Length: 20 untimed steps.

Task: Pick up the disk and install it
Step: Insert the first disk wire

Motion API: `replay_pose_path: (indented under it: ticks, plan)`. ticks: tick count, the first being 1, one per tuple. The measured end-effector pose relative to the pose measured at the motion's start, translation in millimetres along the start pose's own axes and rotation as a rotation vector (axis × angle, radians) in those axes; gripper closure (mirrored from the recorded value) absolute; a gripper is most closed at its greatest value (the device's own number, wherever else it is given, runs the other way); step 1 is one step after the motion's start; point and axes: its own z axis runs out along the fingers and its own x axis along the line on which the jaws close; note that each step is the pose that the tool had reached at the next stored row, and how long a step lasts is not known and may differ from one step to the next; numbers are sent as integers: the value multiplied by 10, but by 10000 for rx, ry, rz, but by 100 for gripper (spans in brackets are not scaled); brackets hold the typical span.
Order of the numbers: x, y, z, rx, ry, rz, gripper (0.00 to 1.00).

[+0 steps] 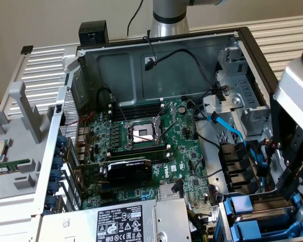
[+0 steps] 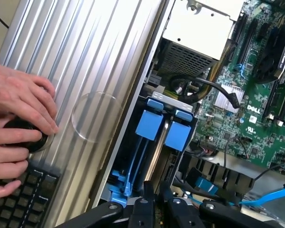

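Open computer case [image 1: 122,70]; pincer [image 2: 155,205] pressed almost together, just above the blue-framed disk [image 2: 149,126].

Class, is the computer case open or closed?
Open: no side panel covers the case, and its motherboard lies exposed.

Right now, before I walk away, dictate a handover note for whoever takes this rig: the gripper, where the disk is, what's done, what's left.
The gripper hovers over the drive bay at the edge of the computer case; whether it grips anything can't be told.
The disk: two blue carriers stand side by side in the bay, edge-on; which one holds it can't be told.
Done: unconfirmed. Left: the install can't be checked off from these views.
A person's hands rest on a black knob by a keyboard, beside the case.
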Motion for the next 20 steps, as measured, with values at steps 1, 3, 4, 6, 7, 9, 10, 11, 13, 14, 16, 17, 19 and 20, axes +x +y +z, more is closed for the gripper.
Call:
replay_pose_path:
  ticks: [1,3,4,6,7,9,10,11,13,14,16,17,19,20]
  plan:
    - [-23,-7,0,-31,87,4,83]
    - [-65,-20,1,-106,294,13,83]
    - [-84,-26,2,-154,429,19,83]
    - [-121,-38,4,-274,761,34,83]
    - [-143,-45,5,-315,877,39,83]
    - [-199,-62,8,-354,982,44,83]
    - [-226,-68,8,-360,1001,45,83]
    - [-254,-73,10,-368,1021,46,83]
    - [-291,-82,11,-384,1066,47,83]
    - [-298,-84,12,-391,1088,49,83]
    - [-308,-85,12,-405,1122,64,83]
    - [-311,-85,13,-409,1136,78,83]
    - [-314,-86,14,-418,1161,113,83]
    - [-313,-86,14,-421,1164,165,83]
